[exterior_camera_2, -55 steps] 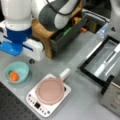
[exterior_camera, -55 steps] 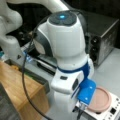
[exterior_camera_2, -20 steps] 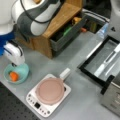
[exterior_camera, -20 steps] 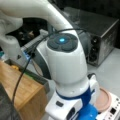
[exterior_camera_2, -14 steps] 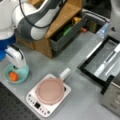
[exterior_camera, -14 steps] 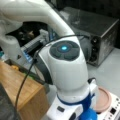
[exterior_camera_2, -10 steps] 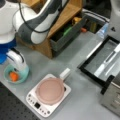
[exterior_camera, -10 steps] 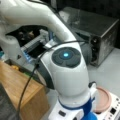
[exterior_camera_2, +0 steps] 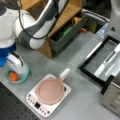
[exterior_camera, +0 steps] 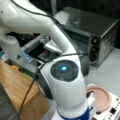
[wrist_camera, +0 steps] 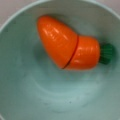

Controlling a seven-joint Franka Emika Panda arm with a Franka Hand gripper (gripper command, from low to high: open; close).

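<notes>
Compared with the frames 2.8 s ago, the arm is seen swung toward a front view's left, and the gripper [exterior_camera_2: 17,65] is now lowered over the bowl [exterior_camera_2: 24,74], where it previously stood beside it. Whether the end effector is released or clenched cannot be told; its fingers are not shown in the wrist view.

The carrot [wrist_camera: 68,48] lies inside the bowl [wrist_camera: 17,82], close to the wall at the wrist view's top, with open floor left toward that view's bottom. In a front view the carrot [exterior_camera_2: 13,76] is seen just beside the gripper. The bowl sits near the table's [exterior_camera_2: 82,100] edge at that view's left, with bare grey surface between it and the hotplate [exterior_camera_2: 48,96].

The carrot is glossy orange plastic, conical, split by a slanted seam, with a green stub end. The bowl is smooth, pale teal and round. The pan [exterior_camera_2: 50,90] is a flat pink disc with a pale handle; it also shows in a front view [exterior_camera: 100,97].
</notes>
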